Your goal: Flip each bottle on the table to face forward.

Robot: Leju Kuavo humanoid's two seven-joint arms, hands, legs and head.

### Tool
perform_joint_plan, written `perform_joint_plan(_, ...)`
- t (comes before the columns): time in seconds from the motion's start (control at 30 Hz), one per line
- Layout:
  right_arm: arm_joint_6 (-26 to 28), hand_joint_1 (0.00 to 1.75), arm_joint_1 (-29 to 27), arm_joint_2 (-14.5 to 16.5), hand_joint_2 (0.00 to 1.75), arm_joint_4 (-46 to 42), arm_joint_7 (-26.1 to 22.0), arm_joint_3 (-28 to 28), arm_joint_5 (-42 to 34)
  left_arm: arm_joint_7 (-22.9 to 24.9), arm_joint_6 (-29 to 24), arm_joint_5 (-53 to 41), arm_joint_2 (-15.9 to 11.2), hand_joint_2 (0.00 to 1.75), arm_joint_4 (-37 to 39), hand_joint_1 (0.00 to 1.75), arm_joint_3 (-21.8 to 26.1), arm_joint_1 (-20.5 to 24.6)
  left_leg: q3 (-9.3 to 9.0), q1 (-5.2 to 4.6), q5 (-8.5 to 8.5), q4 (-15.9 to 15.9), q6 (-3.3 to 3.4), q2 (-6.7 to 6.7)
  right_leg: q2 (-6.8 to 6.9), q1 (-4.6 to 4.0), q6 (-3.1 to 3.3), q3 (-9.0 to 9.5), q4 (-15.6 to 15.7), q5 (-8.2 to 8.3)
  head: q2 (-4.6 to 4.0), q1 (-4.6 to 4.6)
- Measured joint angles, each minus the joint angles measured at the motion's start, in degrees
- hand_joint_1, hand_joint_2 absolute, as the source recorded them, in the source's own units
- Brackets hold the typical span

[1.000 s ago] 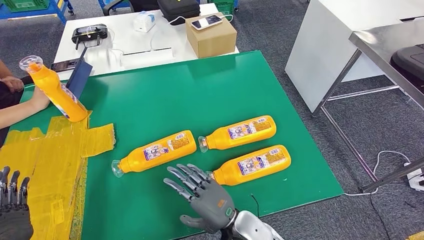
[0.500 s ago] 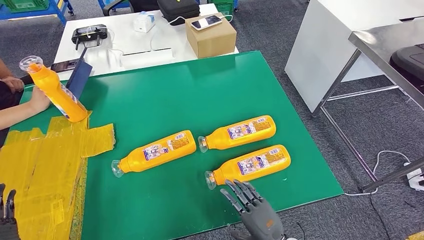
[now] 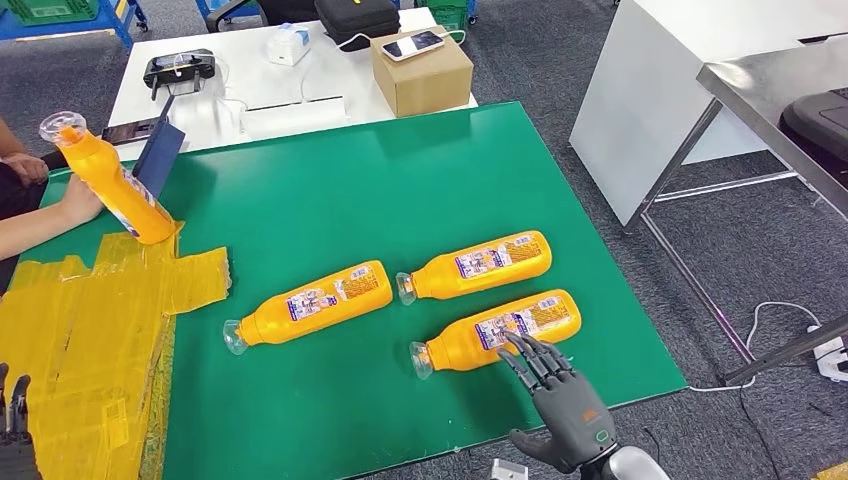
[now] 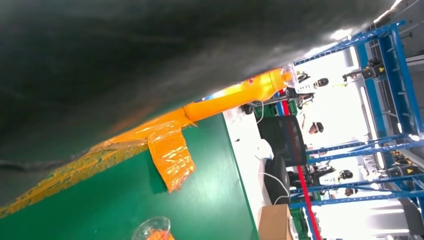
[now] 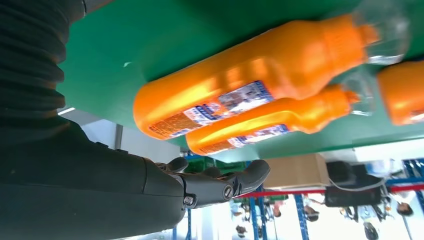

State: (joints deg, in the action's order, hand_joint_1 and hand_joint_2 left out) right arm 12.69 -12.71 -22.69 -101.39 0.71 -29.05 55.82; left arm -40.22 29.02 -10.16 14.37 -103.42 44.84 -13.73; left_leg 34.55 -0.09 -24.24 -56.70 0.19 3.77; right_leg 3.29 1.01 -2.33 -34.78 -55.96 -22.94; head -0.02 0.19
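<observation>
Hovering right hand (image 3: 562, 395), fingers spread — at nearest bottle (image 3: 497, 331) by green mat (image 3: 400, 190) front edge | left hand (image 3: 14, 420) unclear

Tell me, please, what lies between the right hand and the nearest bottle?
Nothing: in the head view the right hand's fingertips reach the nearest bottle.

Bright, even light; wrist views perhaps blurred

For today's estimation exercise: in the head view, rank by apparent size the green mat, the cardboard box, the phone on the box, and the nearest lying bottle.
1. Green mat
2. Cardboard box, though it sits farther away, so this ranking over the bottle is unsure
3. Nearest lying bottle
4. Phone
</observation>
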Motion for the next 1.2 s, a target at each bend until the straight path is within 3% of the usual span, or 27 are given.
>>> perform_joint_plan(0.37,-6.56,0.0,4.69,0.64,1.75,6.19,-4.22,5.81,-2.26,0.0,-1.59,0.3,-0.61,0.0,2.13,0.0,-1.61,1.14,-0.02,0.0,0.02,0.0,0.01,0.0,0.0,0.0,0.0,0.02,0.0,0.01,0.0,0.0)
perform_joint_plan(1.2,-13.53,0.0,14.52,2.22,1.75,14.91,-6.57,7.25,-2.06,0.0,-3.11,1.33,-2.98,0.0,5.68,0.0,-4.68,2.63,-0.01,-0.01,0.03,-0.01,0.01,0.0,0.0,0.0,-0.01,0.03,-0.01,0.02,0.0,0.0)
